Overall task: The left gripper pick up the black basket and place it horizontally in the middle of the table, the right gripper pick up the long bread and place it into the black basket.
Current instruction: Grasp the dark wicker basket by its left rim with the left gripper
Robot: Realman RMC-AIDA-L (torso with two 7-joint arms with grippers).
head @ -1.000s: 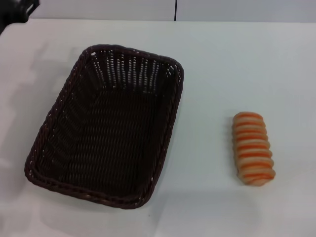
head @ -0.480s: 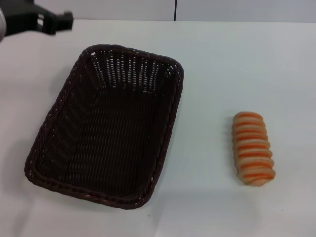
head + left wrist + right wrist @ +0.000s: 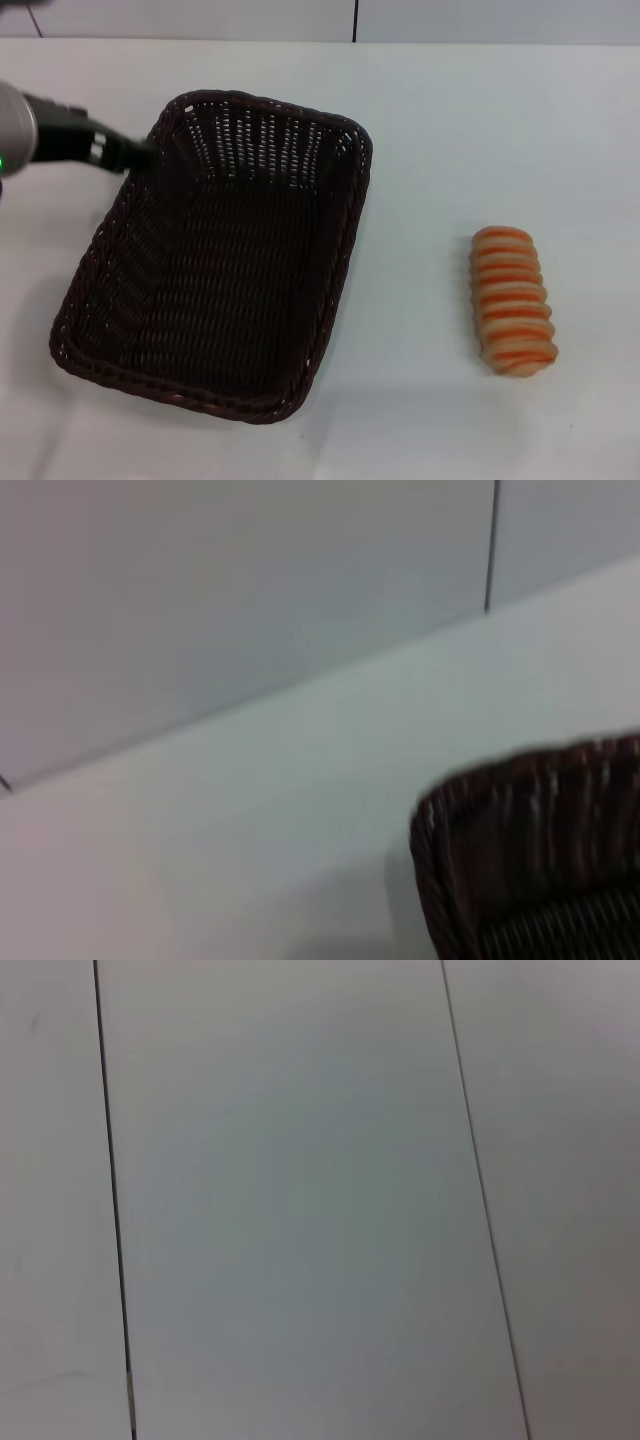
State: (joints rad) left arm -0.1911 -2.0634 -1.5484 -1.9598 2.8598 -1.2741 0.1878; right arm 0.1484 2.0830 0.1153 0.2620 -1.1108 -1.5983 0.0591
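Nearest to the camera on the head, the near short end of the black basket (image 3: 220,260) is lying close to the front edge of the table (image 3: 450,130), and the basket is turned lengthwise, with its long sides running away from the robot and a little slanted. The long bread (image 3: 513,300) is resting well apart from it on the right side, also lengthwise, and nothing is touching it. Farther back, the left gripper (image 3: 135,152) is being held at the far left corner of the basket, with its dark tip just beside the braided rim or already on it; which of the two cannot be told. The jaws are being hidden against the dark weave, so it cannot be told whether they are spread or pressed together, and nothing is seen to be held by them. In the left wrist view only a corner of the basket and the white table are being shown, in front of the jaws and a little below them. The step in hand is judged to be the approach for grasping the basket. To do it well, the rim wall should be taken between the jaws, one finger inside and one outside, and the grip should be closed firmly, because a large basket held by one corner is likely to tilt and swing when it is being lifted and turned. The right gripper is not being seen in any view.
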